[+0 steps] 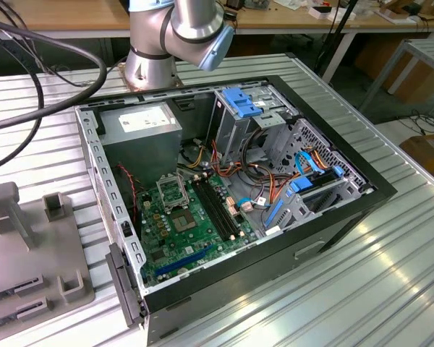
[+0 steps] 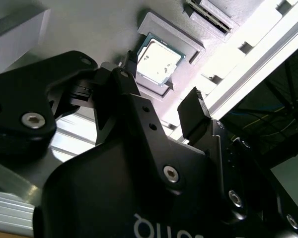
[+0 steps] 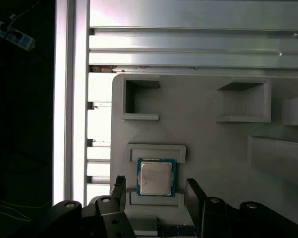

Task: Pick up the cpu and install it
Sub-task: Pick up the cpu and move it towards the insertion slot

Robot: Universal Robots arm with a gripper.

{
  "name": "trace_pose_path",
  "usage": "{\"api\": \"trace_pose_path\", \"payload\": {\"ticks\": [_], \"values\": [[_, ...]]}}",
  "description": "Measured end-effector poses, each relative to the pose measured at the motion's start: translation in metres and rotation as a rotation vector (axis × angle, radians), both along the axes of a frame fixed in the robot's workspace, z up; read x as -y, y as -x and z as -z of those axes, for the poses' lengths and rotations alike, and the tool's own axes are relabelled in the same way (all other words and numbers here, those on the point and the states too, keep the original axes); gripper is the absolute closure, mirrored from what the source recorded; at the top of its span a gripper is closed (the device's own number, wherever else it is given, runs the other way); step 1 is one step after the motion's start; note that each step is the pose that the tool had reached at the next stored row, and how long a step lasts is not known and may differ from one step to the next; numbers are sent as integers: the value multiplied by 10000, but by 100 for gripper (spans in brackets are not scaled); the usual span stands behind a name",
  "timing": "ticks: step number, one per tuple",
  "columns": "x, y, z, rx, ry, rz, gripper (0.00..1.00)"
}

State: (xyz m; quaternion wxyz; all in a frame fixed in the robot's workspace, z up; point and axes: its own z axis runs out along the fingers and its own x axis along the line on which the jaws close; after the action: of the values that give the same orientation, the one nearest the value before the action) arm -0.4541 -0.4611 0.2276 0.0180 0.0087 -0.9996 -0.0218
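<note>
A ribbed aluminium table fills most of the exterior view, with wooden workbenches along the back of the room and thick black cables looping over the table at the exterior view's left. The robot arm stands on the table's far side, behind an open black computer case that lies on its side. Inside the case are a green motherboard, a grey power supply, blue drive brackets and bundled wires. A grey moulded fixture sits on the table at the exterior view's left. In both wrist views the gripper hangs over a grey tray with its black fingers spread wide, wider than the chip, and nothing held between them. The cpu lies flat, metal top up, in a shallow square recess of that tray, with one finger on each side of it and both apart from it. Elsewhere on the tray are two square pockets.
</note>
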Motion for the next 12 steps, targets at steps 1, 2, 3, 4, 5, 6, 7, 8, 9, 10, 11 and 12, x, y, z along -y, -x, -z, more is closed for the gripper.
{"api": "trace_pose_path", "payload": {"ticks": [1,2,3,4,5,6,7,8,9,10,11,12], "values": [[0,0,7,-1,1,0,40],[0,0,12,-3,3,0,40],[0,0,26,-3,3,0,40],[0,0,40,-3,3,0,40],[0,0,57,-3,2,-1,40],[0,0,65,-4,3,0,40],[0,0,75,-3,3,5,40],[0,1,85,-3,3,23,40],[0,1,92,-4,3,37,40],[1,1,97,-4,3,46,40],[1,1,101,-5,4,47,40],[1,1,111,-4,3,47,40]]}}
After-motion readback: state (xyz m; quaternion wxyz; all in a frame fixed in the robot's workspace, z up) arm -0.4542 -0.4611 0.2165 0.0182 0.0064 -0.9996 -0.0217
